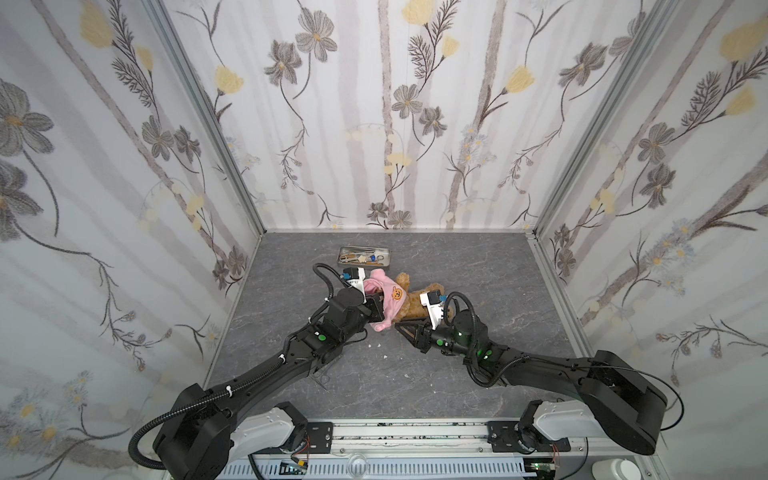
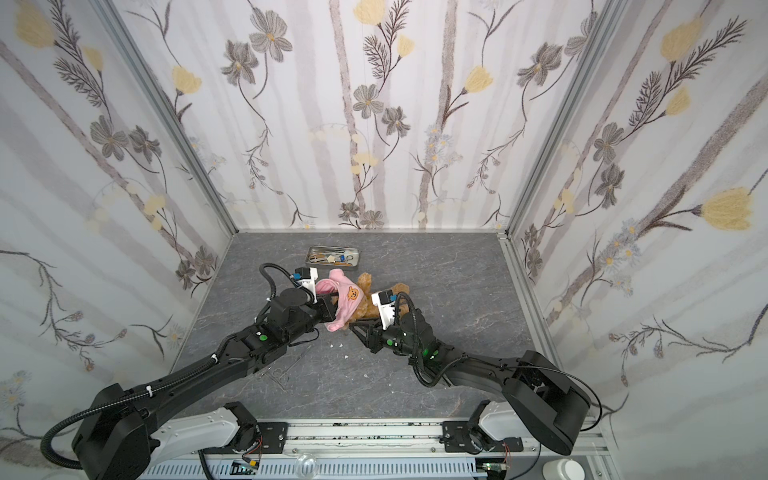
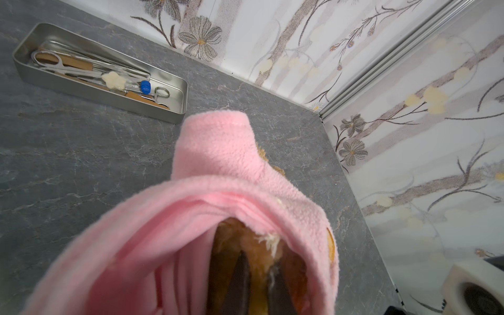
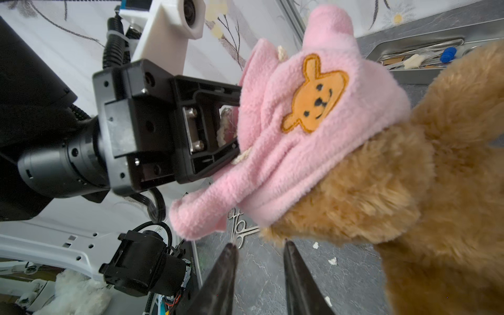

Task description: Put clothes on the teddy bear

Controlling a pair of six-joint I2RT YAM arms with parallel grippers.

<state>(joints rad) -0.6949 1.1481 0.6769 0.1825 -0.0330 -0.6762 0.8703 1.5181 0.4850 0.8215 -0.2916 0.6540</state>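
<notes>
The golden-brown teddy bear (image 1: 417,300) (image 2: 370,308) (image 4: 409,191) is held mid-table, with the pink shirt (image 1: 384,299) (image 2: 338,299) (image 4: 286,158) pulled over one end of it. The shirt's orange bear-face emblem (image 4: 313,95) faces up. My left gripper (image 3: 259,261) reaches inside the shirt (image 3: 218,169) and is shut on the bear's fur (image 3: 253,245); in both top views the cloth hides its fingertips. My right gripper (image 4: 259,244) (image 1: 400,325) is open just below the shirt's hem and the bear's fur, with only table showing between its fingers.
A metal tray (image 1: 343,250) (image 2: 310,256) (image 3: 109,98) of scissors and small tools sits behind the bear near the back wall. Steel forceps (image 2: 282,370) (image 4: 240,226) lie on the table under my left arm. Small white scraps (image 1: 384,357) dot the grey tabletop.
</notes>
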